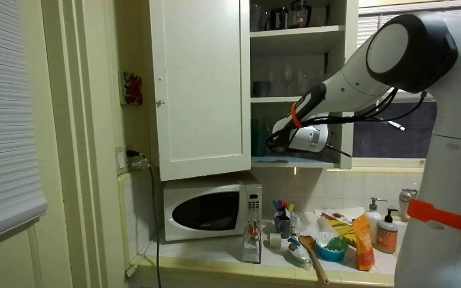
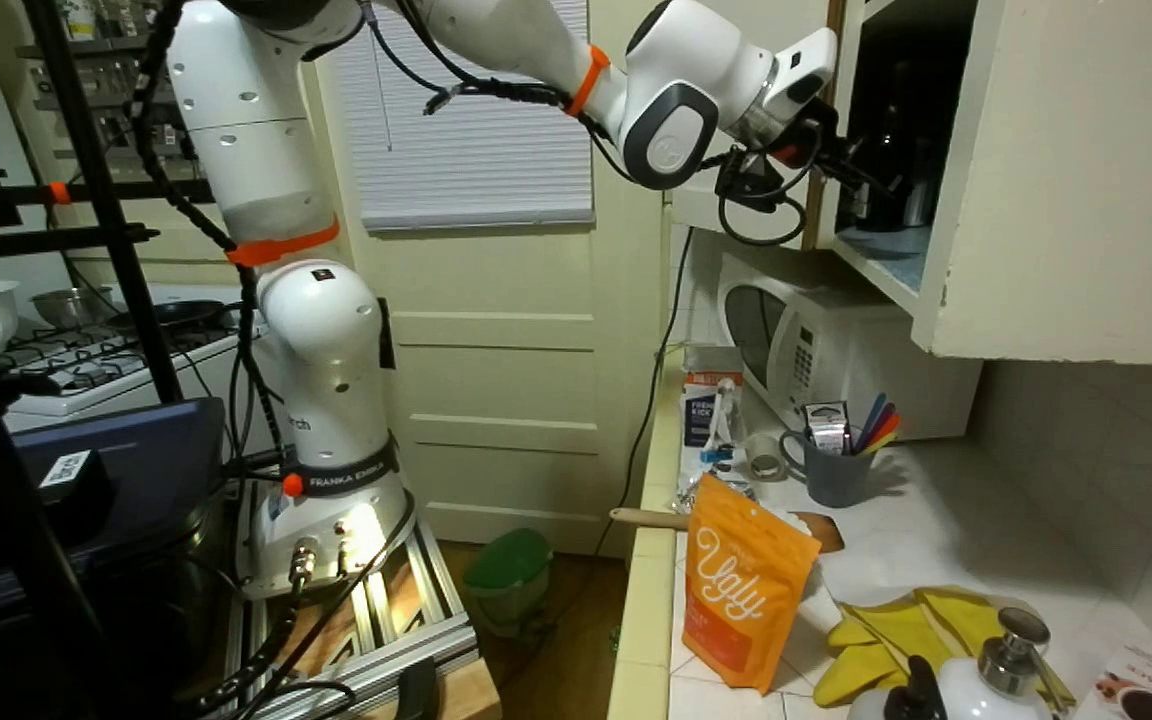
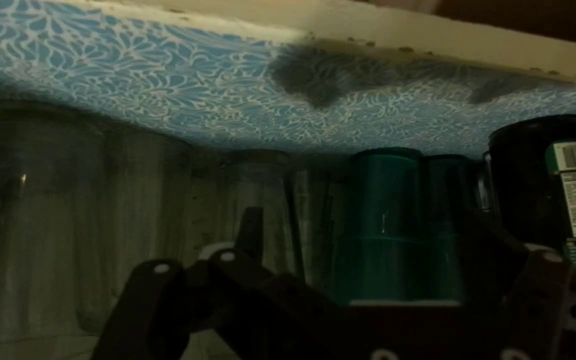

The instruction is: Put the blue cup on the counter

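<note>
The blue cup [image 3: 383, 195] is teal and stands on the blue patterned cabinet shelf, upside down in the wrist view. A darker teal cup [image 3: 445, 192] stands beside it. A line across the teal surface may be a stacked cup's edge. In an exterior view, teal shows on the lowest shelf [image 1: 257, 140]. My gripper [image 3: 365, 217] is open, with the teal cups between its fingers in the picture; depth and contact cannot be told. In an exterior view the gripper [image 2: 871, 175] reaches into the cabinet. The pale counter [image 1: 214, 252] lies below, also visible here [image 2: 976, 530].
Clear glasses [image 3: 33, 200] and a dark container [image 3: 533, 175] flank the cups. The open cabinet door [image 1: 204, 80] hangs above the microwave [image 1: 206, 212]. On the counter are a grey mug [image 2: 836, 475], an orange pouch [image 2: 746, 585], a blue bowl [image 1: 330, 255] and a wooden spoon [image 1: 314, 258].
</note>
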`<state>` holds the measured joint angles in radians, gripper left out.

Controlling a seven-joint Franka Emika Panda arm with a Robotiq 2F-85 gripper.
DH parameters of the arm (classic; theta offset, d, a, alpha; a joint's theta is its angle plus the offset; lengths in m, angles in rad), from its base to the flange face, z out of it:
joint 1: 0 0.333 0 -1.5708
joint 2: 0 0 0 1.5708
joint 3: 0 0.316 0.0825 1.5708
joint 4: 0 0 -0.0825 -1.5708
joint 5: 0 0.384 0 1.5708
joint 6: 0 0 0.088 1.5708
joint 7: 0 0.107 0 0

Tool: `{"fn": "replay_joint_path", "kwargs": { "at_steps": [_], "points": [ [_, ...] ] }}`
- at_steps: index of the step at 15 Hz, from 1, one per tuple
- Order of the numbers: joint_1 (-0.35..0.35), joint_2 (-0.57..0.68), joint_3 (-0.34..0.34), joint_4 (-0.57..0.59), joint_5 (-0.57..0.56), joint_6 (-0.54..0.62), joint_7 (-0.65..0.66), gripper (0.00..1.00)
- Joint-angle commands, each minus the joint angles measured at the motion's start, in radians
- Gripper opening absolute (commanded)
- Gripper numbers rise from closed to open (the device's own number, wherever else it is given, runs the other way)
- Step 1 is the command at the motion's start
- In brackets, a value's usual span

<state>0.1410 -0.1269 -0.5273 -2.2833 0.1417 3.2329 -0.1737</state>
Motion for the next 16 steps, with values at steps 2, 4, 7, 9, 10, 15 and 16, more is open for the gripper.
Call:
{"fn": "replay_joint_path", "kwargs": {
  "at_steps": [2, 4, 7, 9, 10, 15, 16],
  "points": [
    [0.033, 0.037, -0.108, 0.038, -0.021, -0.05, -0.136, 1.0],
    [0.028, 0.005, -0.077, 0.008, -0.004, -0.018, -0.106, 1.0],
    [0.036, 0.028, -0.081, 0.015, 0.002, 0.01, -0.111, 1.0],
    [0.066, 0.034, -0.101, 0.01, 0.01, 0.04, -0.131, 1.0],
    [0.08, 0.036, -0.113, 0.009, 0.008, 0.047, -0.14, 1.0],
    [0.131, 0.045, -0.148, 0.012, 0.011, 0.041, -0.145, 1.0],
    [0.102, 0.032, -0.119, 0.008, -0.003, 0.027, -0.131, 1.0]
  ]
}}
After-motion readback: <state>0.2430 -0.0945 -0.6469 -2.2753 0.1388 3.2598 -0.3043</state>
